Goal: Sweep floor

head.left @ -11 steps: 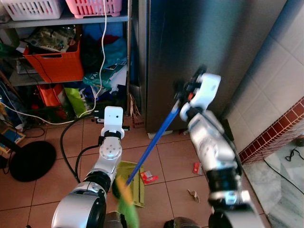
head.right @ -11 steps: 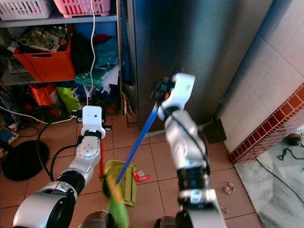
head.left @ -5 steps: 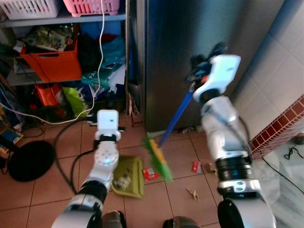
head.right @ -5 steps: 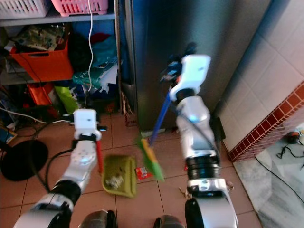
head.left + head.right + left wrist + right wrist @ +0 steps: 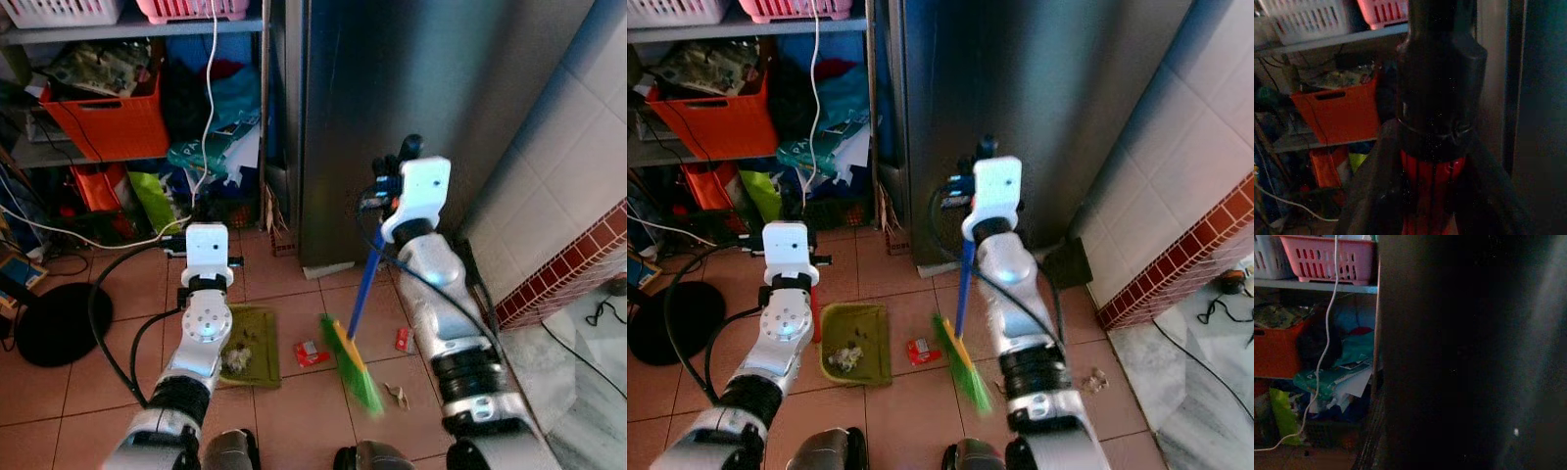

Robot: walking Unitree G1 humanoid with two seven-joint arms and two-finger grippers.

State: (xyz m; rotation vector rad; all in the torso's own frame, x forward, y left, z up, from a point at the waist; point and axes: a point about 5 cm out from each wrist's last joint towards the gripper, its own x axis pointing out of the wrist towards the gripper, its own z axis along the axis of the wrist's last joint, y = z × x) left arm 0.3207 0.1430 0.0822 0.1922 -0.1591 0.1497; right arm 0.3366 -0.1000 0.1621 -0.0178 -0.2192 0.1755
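A broom with a blue handle [image 5: 362,289] and green bristles [image 5: 355,370] slants down to the tiled floor before me. My right gripper [image 5: 385,189] is shut on the handle's top, in front of the fridge. The bristles rest just right of a red wrapper [image 5: 310,352]. A green dustpan [image 5: 247,338] lies flat on the tiles with a clump of debris in it. My left gripper [image 5: 1432,188] is shut on the dustpan's upright red handle [image 5: 816,323]. Another red scrap [image 5: 404,340] and a paper scrap [image 5: 397,395] lie right of the bristles.
A steel fridge [image 5: 411,98] stands ahead. Left of it are cluttered shelves with an orange crate [image 5: 108,117], bags and a white cable [image 5: 201,186]. A black round base [image 5: 54,328] sits at the far left. A tiled wall [image 5: 578,176] closes the right side.
The broom head swung from above the dustpan to the right and came down onto the floor past the red wrapper. My right arm stayed at the same height. The dustpan stays with debris in it.
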